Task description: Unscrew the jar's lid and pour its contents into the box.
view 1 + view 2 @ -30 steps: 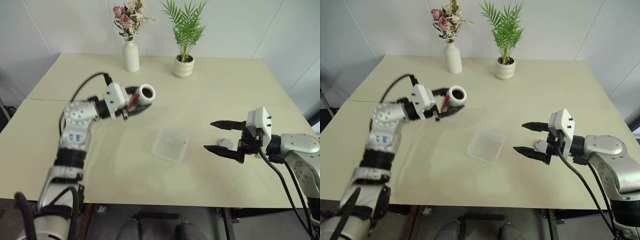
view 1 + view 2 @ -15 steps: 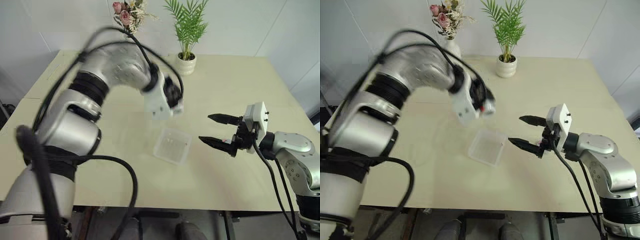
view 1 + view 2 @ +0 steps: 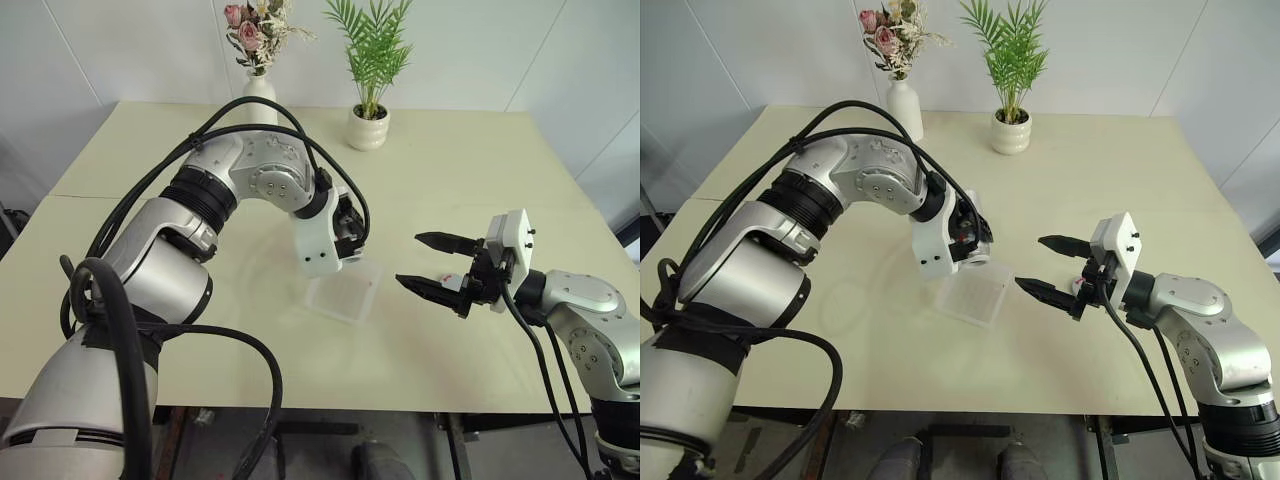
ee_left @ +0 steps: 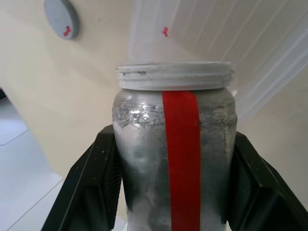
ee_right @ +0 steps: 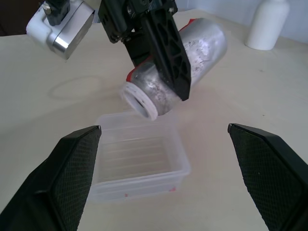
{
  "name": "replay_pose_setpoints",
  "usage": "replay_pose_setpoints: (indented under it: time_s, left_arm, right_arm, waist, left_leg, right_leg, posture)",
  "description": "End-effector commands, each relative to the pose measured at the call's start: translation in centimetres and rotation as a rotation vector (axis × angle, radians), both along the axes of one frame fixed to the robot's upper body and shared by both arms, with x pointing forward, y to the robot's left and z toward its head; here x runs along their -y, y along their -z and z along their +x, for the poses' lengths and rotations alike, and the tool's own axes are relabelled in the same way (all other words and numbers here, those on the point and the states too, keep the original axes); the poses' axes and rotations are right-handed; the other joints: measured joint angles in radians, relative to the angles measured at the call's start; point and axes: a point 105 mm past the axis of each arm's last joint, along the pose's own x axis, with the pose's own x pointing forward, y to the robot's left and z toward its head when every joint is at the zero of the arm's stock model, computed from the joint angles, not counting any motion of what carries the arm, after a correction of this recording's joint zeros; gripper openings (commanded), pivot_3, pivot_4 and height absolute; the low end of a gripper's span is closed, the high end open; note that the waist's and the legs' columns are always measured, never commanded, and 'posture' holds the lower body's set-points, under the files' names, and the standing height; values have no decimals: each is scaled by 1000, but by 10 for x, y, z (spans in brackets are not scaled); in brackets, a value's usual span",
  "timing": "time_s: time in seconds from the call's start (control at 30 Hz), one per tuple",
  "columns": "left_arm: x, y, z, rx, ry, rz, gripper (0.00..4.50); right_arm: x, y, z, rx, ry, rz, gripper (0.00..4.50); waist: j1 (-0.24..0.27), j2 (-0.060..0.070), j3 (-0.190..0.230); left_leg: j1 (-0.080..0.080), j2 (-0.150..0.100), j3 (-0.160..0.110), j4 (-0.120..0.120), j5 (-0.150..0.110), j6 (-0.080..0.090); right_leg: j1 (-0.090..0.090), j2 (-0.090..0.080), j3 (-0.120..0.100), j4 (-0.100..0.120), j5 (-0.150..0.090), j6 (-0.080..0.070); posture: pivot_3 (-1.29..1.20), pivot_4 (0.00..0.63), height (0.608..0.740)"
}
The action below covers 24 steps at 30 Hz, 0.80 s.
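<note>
Tipping the jar [image 5: 177, 62], clamped in the left gripper [image 4: 171, 183], has brought its open mouth over the box [image 5: 139, 163]; pouring looks imminent. The right gripper [image 3: 432, 267] waits spread apart, lid [image 4: 61, 18] off.

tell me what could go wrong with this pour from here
1. The small silver jar with the red stripe, held tilted in the left claw, has its mouth near one edge of the shallow clear plastic box, so contents may spill onto the table.
2. The light box could slide if bumped.
</note>
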Motion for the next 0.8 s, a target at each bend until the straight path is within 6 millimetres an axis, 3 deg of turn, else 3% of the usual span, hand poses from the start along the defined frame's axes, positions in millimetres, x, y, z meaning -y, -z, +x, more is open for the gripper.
replay_pose_setpoints:
  time_s: [0.03, 0.13, 0.23, 0.33, 0.4, 0.63, 0.8]
  left_arm:
    - [7, -31, 4, 92, -22, -43, 2396]
    - [10, -37, 10, 154, -49, -5, 2396]
    - [9, -24, 16, 191, -66, 97, 2396]
    - [22, -17, 15, 204, -34, 108, 2396]
    - [20, -14, 15, 177, -70, 128, 2396]
    - [16, -35, 17, 202, -89, 70, 2396]
    - [18, -24, 6, 4, -82, -59, 2396]
  right_arm:
    - [-1, -12, -3, 42, -22, 10, 4457]
    - [-1, -13, -1, 43, -28, 12, 4457]
    - [-5, -14, 0, 43, -38, 19, 4457]
    - [-8, -13, 1, 43, -44, 26, 4457]
    - [-8, -13, 1, 44, -43, 28, 4457]
    - [-3, -12, 2, 43, -23, 21, 4457]
    - [-3, -12, 2, 39, -22, 13, 4457]
  waist:
    - [0, 0, 0]
    - [0, 0, 0]
    - [1, 0, 0]
    - [1, 0, 0]
    - [0, 0, 0]
    - [-1, 0, 0]
    - [1, 0, 0]
  left_leg:
    - [0, 0, 0, 0, 0, 0]
    - [0, 0, 0, 0, 0, 0]
    - [-1, 0, 0, 0, 0, 0]
    - [0, 0, 0, 0, 0, 0]
    - [-1, 0, 0, 0, 0, 0]
    - [0, 0, 1, 0, 0, 0]
    - [0, 0, 1, 2, 0, 0]
  right_leg:
    - [0, 0, 0, 0, 0, 0]
    - [-1, 0, 0, 0, 0, 0]
    - [-1, 0, 0, 0, 0, 0]
    - [-1, 0, 0, 0, 0, 0]
    - [-1, 0, 0, 0, 0, 0]
    - [-2, 0, 2, 2, 0, 0]
    - [-2, 0, 2, 3, 0, 0]
  posture:
    - [0, 150, 740]
    - [0, 150, 740]
    - [0, 150, 740]
    - [0, 150, 740]
    - [0, 150, 740]
    - [0, 150, 740]
    - [0, 150, 740]
